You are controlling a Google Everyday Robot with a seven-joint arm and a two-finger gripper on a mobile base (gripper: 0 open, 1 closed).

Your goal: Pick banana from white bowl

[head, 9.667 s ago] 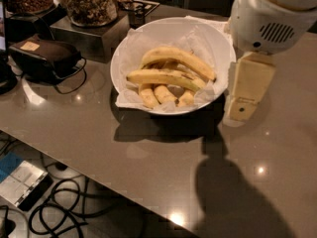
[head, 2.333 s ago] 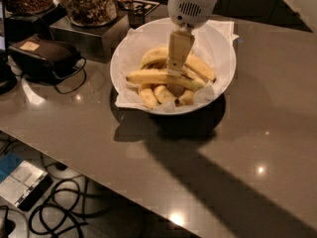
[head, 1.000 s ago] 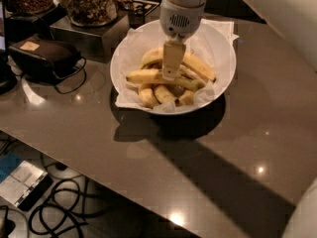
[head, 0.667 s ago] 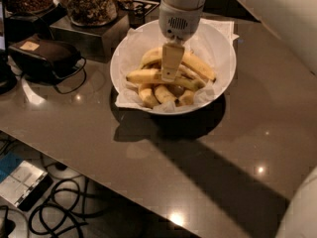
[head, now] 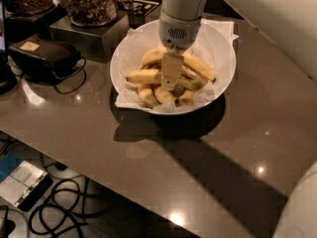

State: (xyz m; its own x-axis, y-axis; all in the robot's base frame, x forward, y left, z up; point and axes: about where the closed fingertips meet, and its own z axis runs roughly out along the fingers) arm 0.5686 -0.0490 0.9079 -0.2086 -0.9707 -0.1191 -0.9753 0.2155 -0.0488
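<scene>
The white bowl [head: 224, 47] stands on the dark table, lined with crinkled white paper. Several bananas lie in it. The long, nearly straight pale banana [head: 142, 76] lies across the middle, its left half showing. A more arched banana [head: 200, 67] lies behind it, and short stubby ones [head: 146, 95] lie at the front. My gripper [head: 170, 85] hangs straight down into the bowl, its tip on the straight banana's middle and covering that part.
A black case [head: 43, 56] with a cord lies left of the bowl. Glass jars of snacks [head: 89, 3] stand on a dark block behind it. My white arm [head: 270, 19] crosses the upper right. The table's front edge runs diagonally, with cables [head: 54, 213] on the floor below.
The gripper came from outside the bowl's right side to over its middle. Over the last second it has sunk a little lower onto the bananas.
</scene>
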